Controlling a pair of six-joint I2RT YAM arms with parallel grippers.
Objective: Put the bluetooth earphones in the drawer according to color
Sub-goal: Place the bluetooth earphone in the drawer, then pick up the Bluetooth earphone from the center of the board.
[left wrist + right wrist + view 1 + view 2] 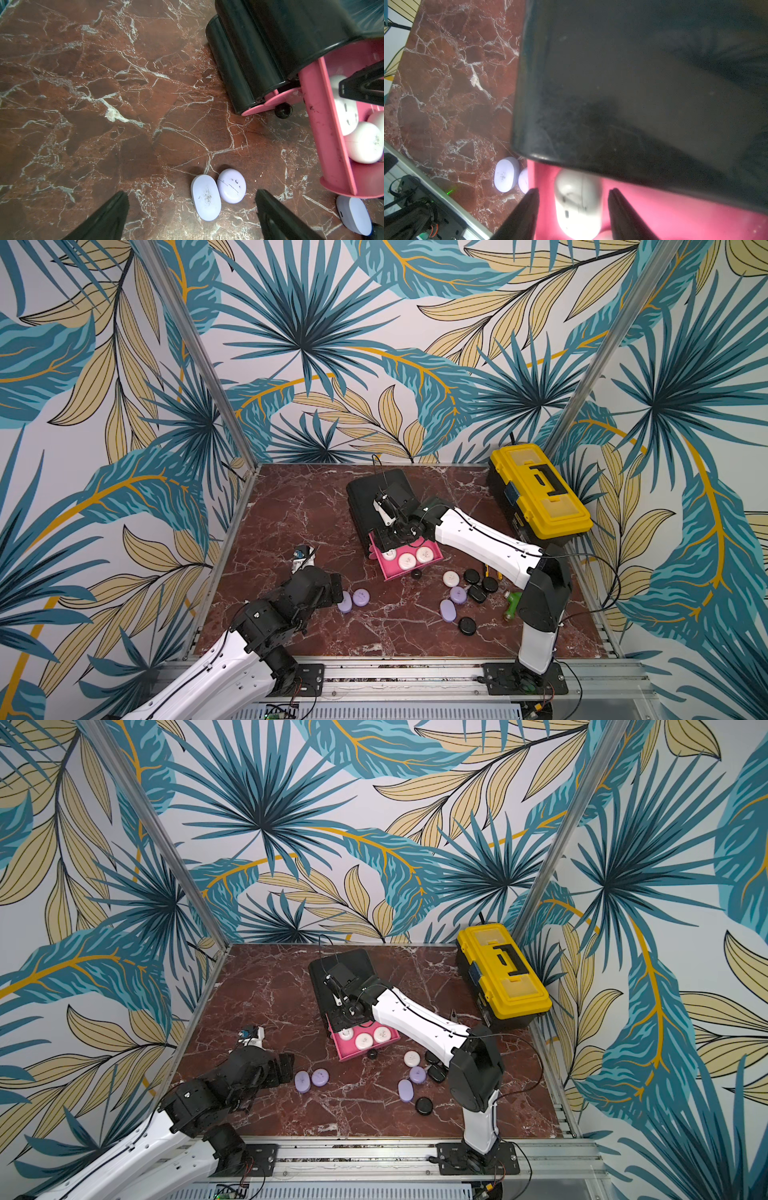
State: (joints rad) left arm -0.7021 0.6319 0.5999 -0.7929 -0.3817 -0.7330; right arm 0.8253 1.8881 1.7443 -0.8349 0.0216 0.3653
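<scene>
R pincer (574,192) hangs over the pulled-out pink drawer (675,207) of the black cabinet (365,493). Jaws are part-open and hold nothing. A white case (578,199) lies in the drawer right between its fingers (529,207), w/ pink gap showing on both sides, so no touch. In a top view a 2nd white case (407,561) and a 3rd white case (424,554) sit in the same drawer, just beside it.

L pincer (192,194) is low over the surface (104,93), jaws wide, empty. Between its fingers lie an oval lilac case (205,197) and a round lilac case (231,188), touching each other, neither touching a finger.

Other earphones lie on the surface near the R arm: a loose white case (451,578), a lilac pair (458,594), three black cases (477,594) and a lone black case (466,625).
</scene>
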